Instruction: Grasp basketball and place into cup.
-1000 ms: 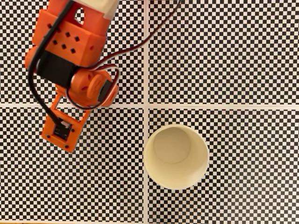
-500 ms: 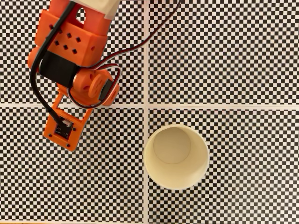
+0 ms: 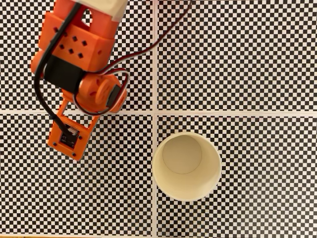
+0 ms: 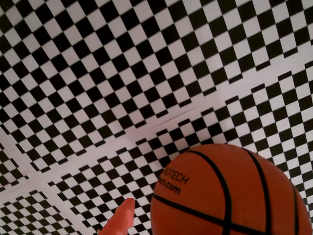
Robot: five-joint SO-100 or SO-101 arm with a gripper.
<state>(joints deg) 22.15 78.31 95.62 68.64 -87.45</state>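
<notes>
The basketball [image 4: 230,196], orange with black seams and small printed letters, looms close at the bottom right of the wrist view. One orange fingertip [image 4: 122,220] lies against its left side; the other finger is hidden behind the ball. My gripper [image 4: 195,223] looks shut on the ball, held above the checkered mat. In the fixed view the orange arm [image 3: 74,54] covers both ball and gripper at the upper left. The cream-white cup [image 3: 186,166] stands upright, mouth up and with nothing in it, to the lower right of the arm.
A black-and-white checkered mat [image 3: 247,59] with white dividing lines covers the whole surface. Black and red cables [image 3: 143,49] loop off the arm toward the top middle.
The arm has shifted slightly to the right and up in the fixed view. The cup has not moved.
</notes>
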